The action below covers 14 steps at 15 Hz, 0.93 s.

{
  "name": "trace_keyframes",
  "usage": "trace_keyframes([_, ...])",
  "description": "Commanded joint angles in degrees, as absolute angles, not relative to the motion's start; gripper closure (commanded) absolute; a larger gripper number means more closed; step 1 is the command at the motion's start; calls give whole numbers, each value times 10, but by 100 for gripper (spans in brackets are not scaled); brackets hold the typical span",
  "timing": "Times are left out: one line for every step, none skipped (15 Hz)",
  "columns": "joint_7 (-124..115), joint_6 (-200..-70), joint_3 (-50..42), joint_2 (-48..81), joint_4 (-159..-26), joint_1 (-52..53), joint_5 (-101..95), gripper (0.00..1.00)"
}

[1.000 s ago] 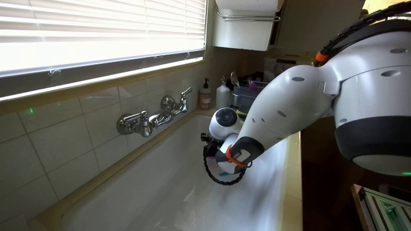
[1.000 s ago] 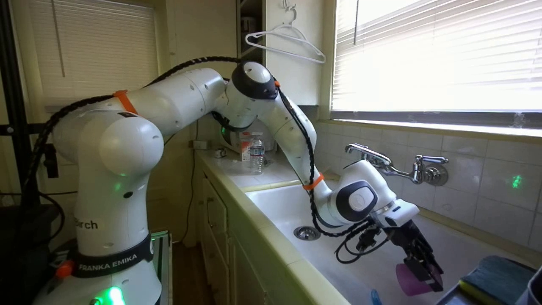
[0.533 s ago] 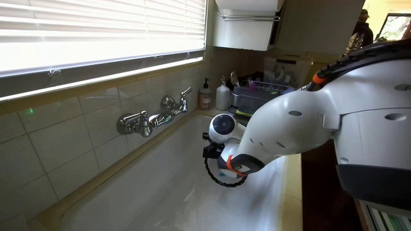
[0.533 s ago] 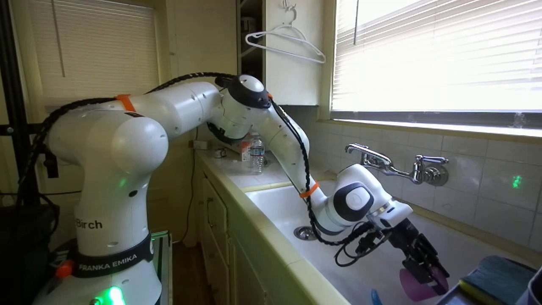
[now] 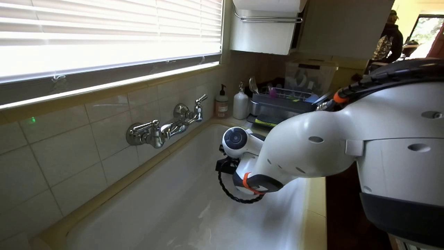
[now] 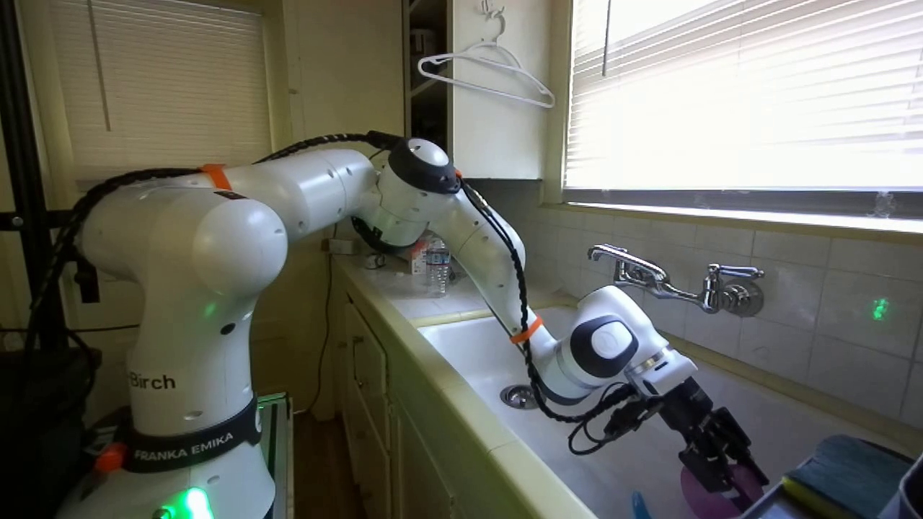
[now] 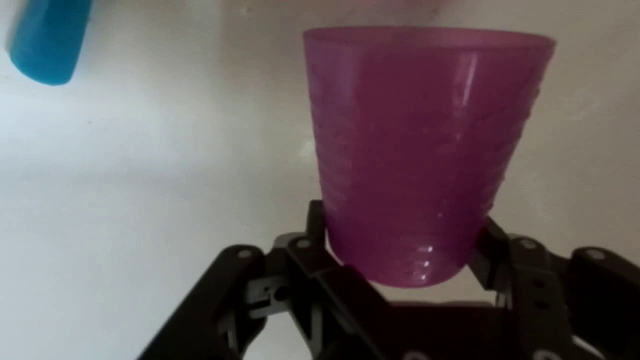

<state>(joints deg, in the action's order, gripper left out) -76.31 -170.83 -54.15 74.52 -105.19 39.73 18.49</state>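
Wrist view: pincer (image 7: 402, 224) grasps purple cup (image 7: 425, 135) near its base; blue object (image 7: 51, 42) lies apart.

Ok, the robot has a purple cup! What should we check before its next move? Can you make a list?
1. Pincer touching both sides of the purple cup: ok, near its narrow end.
2. Squeezing hard enough: cannot tell from pictures.
3. Cup upright: not ok, it looks tipped.
4. Blue thing away from the cup: ok, a gap shows in the wrist view.
5. Cup clear of the tray: cannot tell, the tray's edge overlaps it in an exterior view.
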Motion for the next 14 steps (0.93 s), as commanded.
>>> trace_keyframes([-838,-1658,-578,801,-1023,413,172,60])
trace_keyframes([-850,-1645,-585,809,-1017,414,164,60])
trace_keyframes([-861,-1635,-590,816,-1012,414,157,60])
trace_keyframes([-870,-1624,-593,822,-1005,412,148,60])
trace_keyframes([-879,-1615,-594,826,-999,409,139,60])
trace_keyframes([-888,-1606,-596,829,-993,408,131,60])
trace_keyframes([-895,-1600,-596,831,-987,405,123,60])
trace_keyframes([-905,-1592,-597,836,-979,403,114,60])
trace_keyframes([-913,-1586,-597,840,-973,401,105,60])
trace_keyframes([-922,-1579,-600,846,-966,401,96,60])
trace_keyframes([-932,-1570,-603,851,-959,400,86,60])
trace_keyframes([-940,-1561,-606,856,-952,399,77,60])
trace_keyframes([-949,-1554,-608,860,-946,399,67,60])
trace_keyframes([-958,-1548,-610,864,-939,398,59,60])
